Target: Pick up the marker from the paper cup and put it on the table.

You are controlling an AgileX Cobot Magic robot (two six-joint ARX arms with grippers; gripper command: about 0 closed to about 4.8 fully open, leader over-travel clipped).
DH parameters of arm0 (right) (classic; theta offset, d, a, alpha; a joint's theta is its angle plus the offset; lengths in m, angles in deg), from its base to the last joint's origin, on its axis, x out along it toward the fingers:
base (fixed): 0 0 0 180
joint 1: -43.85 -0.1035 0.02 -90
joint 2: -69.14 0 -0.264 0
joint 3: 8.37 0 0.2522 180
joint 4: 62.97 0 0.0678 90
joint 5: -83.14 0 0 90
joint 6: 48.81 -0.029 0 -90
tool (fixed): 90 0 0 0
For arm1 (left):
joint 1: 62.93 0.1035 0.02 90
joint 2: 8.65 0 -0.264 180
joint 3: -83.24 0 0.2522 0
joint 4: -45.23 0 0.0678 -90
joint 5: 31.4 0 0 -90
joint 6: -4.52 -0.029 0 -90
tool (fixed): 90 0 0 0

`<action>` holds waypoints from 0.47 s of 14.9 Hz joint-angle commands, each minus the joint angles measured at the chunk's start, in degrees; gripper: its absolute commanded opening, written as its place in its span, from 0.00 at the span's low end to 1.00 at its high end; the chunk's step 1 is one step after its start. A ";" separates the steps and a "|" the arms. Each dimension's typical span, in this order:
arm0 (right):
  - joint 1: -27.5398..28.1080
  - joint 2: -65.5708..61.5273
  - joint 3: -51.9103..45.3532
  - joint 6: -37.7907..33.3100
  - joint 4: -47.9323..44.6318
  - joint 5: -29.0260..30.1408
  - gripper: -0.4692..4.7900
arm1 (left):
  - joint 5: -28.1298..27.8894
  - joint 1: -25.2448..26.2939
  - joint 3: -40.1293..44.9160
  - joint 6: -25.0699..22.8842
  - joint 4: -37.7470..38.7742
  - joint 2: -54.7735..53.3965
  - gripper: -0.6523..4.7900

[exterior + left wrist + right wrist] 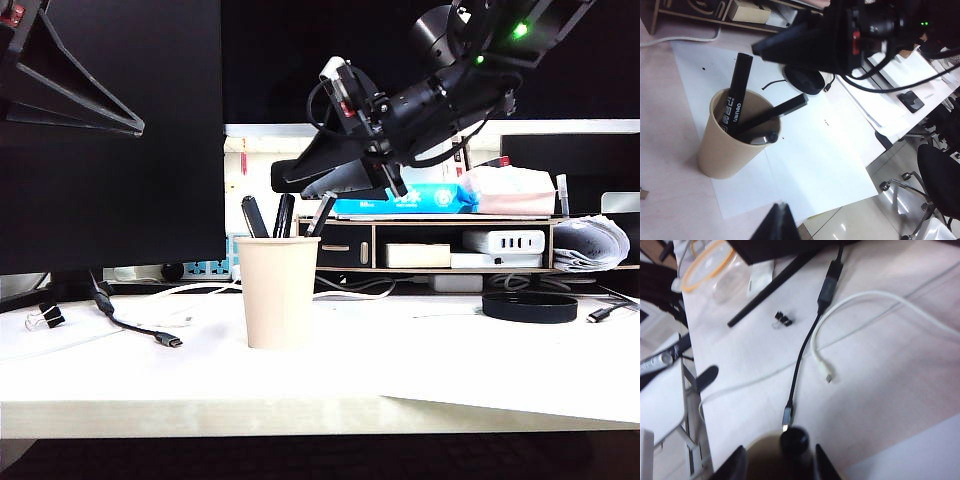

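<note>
The beige paper cup point(278, 292) stands on the white table point(450, 370) and holds three dark pens. In the left wrist view a broad printed one point(735, 102) and a slim one point(774, 112) lean out of the paper cup point(720, 155), and the marker with the rounded cap point(765, 137) rests at the rim. My right gripper point(300, 183) hangs tilted just over the cup. Its fingers point(736, 464) stand open on either side of the marker's cap point(794, 440), apart from it. My left gripper point(779, 205) is shut and empty, high over the table's front edge.
A black USB cable point(805, 350), a white cable point(840, 310) and a binder clip point(783, 319) lie left of the cup. A white paper sheet point(805, 150) spreads under and right of it. A black disc point(530, 306) and a wooden shelf point(430, 245) sit behind.
</note>
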 commanded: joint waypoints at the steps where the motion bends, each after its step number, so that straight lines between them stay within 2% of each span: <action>1: -0.66 -1.16 0.26 -1.03 -1.57 -0.04 0.43 | 0.46 0.00 -0.37 0.11 -1.09 0.15 0.11; 7: -2.38 -2.43 0.26 -1.01 -3.19 -1.90 0.43 | 1.55 0.02 -0.37 0.11 -1.09 0.17 0.11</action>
